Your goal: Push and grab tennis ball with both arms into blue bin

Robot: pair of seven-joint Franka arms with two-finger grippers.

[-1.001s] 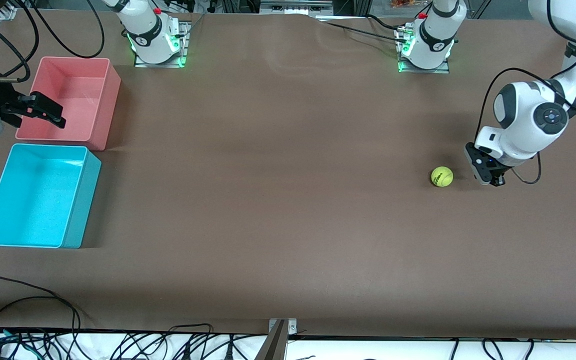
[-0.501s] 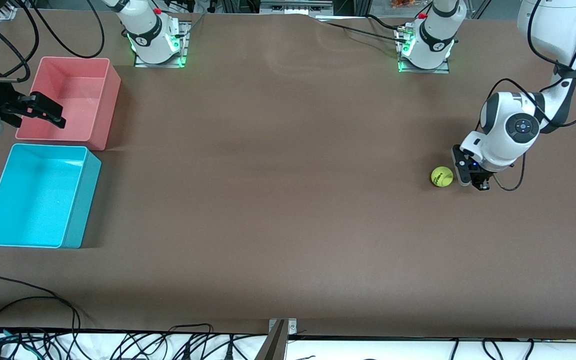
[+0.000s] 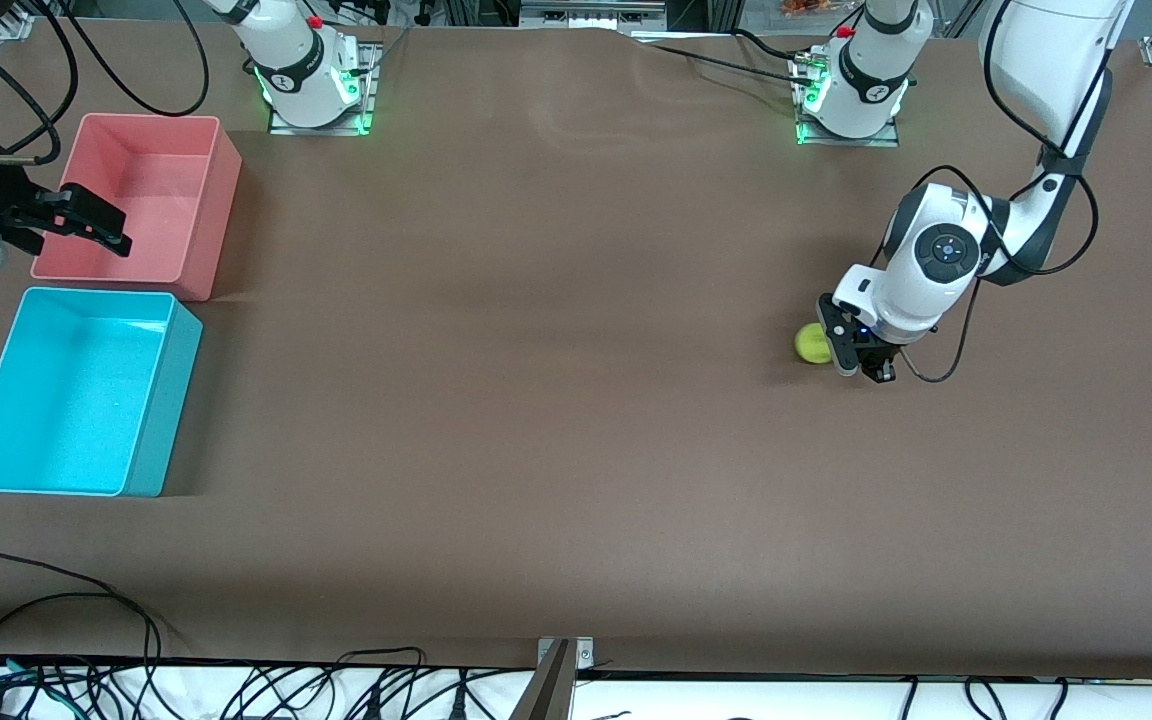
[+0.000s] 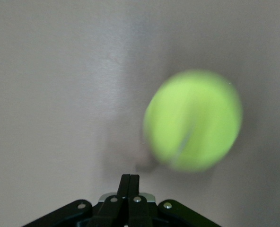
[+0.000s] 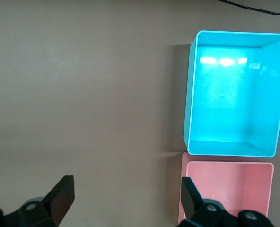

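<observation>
The left claw (image 3: 861, 358) is down at the desk (image 3: 556, 420) with its fingers pressed together, right against the tennis ball (image 3: 812, 344), which sits at the claw's nine o'clock in the front view, toward the right arm's end of the desk. The ball is blurred in the left wrist view, so I judge the push is on.

The right claw (image 3: 86, 222) waits, spread wide, over the pink bin (image 3: 221, 160) at the right arm's end. The blue bin (image 3: 171, 380) sits beside the pink one, at its six o'clock.

The risk: a narrow closed claw striking a round ball off-centre could send it curling wide of the right arm's reach, or off the desk edge.

The count: one ball, one blue bin, one pink bin, two arms.
</observation>
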